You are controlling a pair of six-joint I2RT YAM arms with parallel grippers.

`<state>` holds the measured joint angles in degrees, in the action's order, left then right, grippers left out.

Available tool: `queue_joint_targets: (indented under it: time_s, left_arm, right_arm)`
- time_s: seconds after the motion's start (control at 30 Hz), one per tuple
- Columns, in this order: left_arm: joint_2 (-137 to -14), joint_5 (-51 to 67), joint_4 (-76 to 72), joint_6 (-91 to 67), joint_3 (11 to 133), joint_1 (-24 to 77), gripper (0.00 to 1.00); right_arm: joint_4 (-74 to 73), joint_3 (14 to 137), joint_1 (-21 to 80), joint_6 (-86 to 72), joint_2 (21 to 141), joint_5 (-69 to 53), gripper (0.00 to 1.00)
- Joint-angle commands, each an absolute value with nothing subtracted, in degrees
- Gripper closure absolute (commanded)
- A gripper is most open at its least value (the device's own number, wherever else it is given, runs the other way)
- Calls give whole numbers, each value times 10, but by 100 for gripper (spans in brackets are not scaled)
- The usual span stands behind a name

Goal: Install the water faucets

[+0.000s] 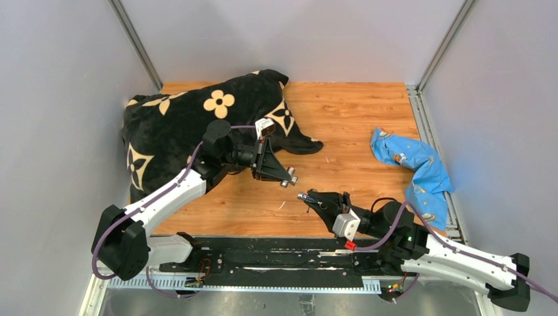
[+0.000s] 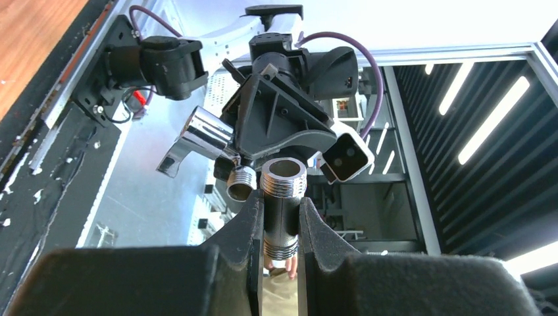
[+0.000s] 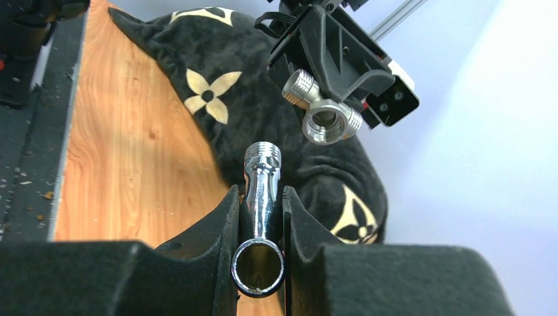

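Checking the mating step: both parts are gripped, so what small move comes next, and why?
Probably nudge the right gripper toward the left gripper, lining the threaded tip of the chrome tap piece up with the open end of the short fitting. Both parts are clamped, but a gap separates them and the tip sits off the opening.

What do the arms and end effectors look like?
Left arm and right arm: white shells, black joints, purple cable along each. Left end effector and right end effector: black triangular bodies, thick black fingers, white wrist camera box.
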<state>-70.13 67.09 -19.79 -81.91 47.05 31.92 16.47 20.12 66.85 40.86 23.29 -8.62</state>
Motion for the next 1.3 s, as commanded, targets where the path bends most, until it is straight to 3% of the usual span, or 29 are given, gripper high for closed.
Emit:
queue_joint_targets:
  time_s: [0.0,1.27]
  left_arm:
    - [-695,693,-267,-862,468,315,100]
    - [-667,718,-267,-850,445,315,100]
  right_arm:
    - [222,241,702,528,248,-41,99]
    - [274,263,710,556,319,-47,99]
